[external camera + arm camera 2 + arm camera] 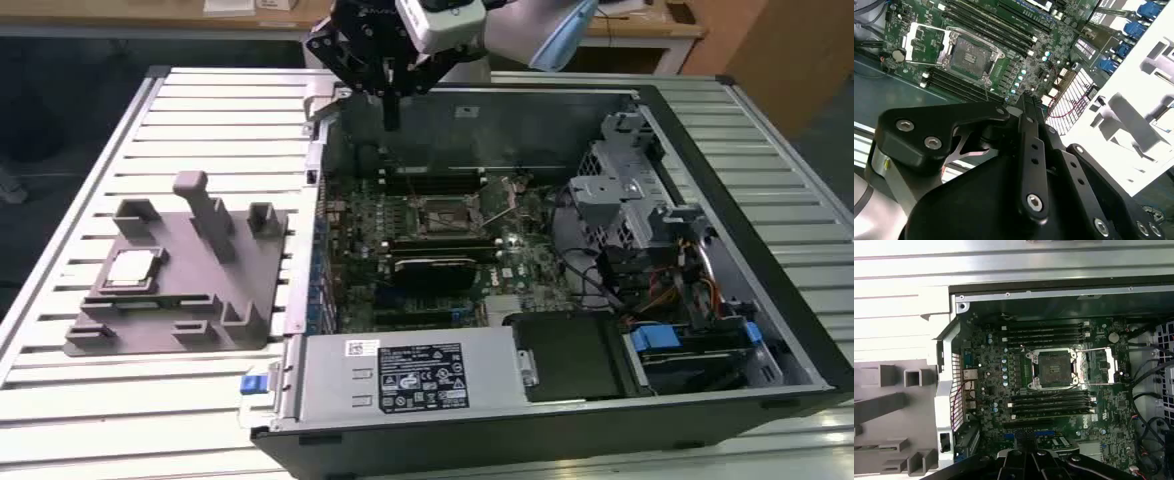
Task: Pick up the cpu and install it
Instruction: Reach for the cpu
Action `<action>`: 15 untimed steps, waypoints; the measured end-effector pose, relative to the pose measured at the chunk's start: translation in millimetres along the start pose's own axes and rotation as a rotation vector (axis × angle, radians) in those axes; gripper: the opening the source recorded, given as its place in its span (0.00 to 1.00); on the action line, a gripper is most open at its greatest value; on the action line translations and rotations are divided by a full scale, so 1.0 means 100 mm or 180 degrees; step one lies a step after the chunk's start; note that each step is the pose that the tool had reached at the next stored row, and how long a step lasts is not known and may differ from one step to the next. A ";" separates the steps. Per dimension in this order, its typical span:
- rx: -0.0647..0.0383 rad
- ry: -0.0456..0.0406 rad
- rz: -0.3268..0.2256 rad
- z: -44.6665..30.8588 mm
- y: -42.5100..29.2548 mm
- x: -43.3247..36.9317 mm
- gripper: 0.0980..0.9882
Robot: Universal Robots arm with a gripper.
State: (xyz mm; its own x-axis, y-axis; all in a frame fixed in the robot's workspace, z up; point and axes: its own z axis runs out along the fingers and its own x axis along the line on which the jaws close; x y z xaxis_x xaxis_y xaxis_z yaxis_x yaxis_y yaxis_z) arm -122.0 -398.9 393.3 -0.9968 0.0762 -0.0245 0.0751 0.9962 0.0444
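1. While the arm hangs over the far wall of the open computer case (534, 112), the gripper (390, 124) points straight down. Its fingers are pressed together with nothing between them.
2. In both wrist views the black fingers (1030, 150) (1026, 464) run side by side as one closed stem above the motherboard (994, 385).
3. The cpu (131, 268) lies flat, silver top up, in a shallow recess of the grey holder (200, 300). This is on the exterior view's left and well apart from the gripper.
4. The holder rests on the slatted metal table (214, 110), just beside the case's side wall. Several upright posts rise from it beyond the cpu.
5. Near the middle of the motherboard sits the cpu socket (438, 213) (970, 54) (1054, 369). Its dark contact field is uncovered.
6. In the first wrist view the socket's metal load plate (1102, 365) is swung open to one side.
7. Black memory slots (1046, 332) flank the socket on two sides.
8. In the exterior view a grey power supply box (407, 375) with a white label fills the case's near corner. A metal drive cage (621, 190) stands at the exterior view's right.
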 end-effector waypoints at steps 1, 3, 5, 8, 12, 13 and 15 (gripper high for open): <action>0.0000 0.0000 0.0000 0.000 0.000 0.000 0.01; 0.0000 0.0000 0.0000 0.000 0.000 0.000 0.01; 0.0000 0.0000 0.0000 0.000 0.000 0.000 0.01; 0.0000 0.0000 0.0001 0.000 -0.001 0.012 0.01; 0.0000 0.0000 0.0000 -0.001 -0.003 0.042 0.01; 0.0000 0.0000 0.0000 -0.001 -0.003 0.046 0.01; 0.0000 0.0000 0.0000 -0.002 -0.005 0.057 0.01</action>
State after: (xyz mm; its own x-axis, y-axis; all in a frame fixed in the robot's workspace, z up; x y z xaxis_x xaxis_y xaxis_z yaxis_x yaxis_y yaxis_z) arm -127.7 -399.0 393.3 -0.9968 0.0762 -0.0244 0.0750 0.9962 0.0444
